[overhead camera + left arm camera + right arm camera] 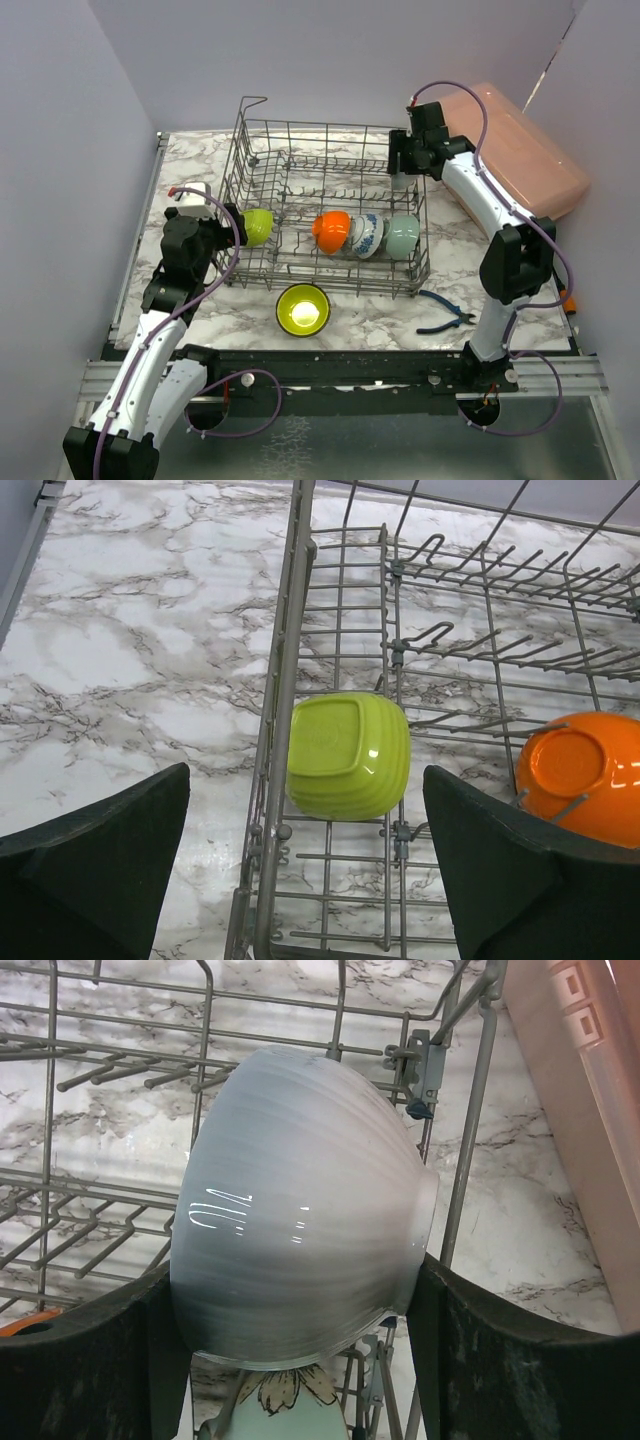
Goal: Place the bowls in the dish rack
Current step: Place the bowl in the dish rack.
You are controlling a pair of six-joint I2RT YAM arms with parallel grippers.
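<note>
The grey wire dish rack stands mid-table. A lime green bowl lies at its left end, then an orange bowl, a blue-patterned bowl and a mint green bowl stand in a row. A yellow-green bowl sits on the table in front of the rack. My left gripper is open over the rack's left wall, with the lime bowl lying just ahead of it, untouched. My right gripper is shut on a white bowl, held on its side above the rack's far right corner.
A pink translucent box lies right of the rack, close to my right arm. Blue-handled pliers lie on the table at the front right. Walls close in the table on the left, back and right.
</note>
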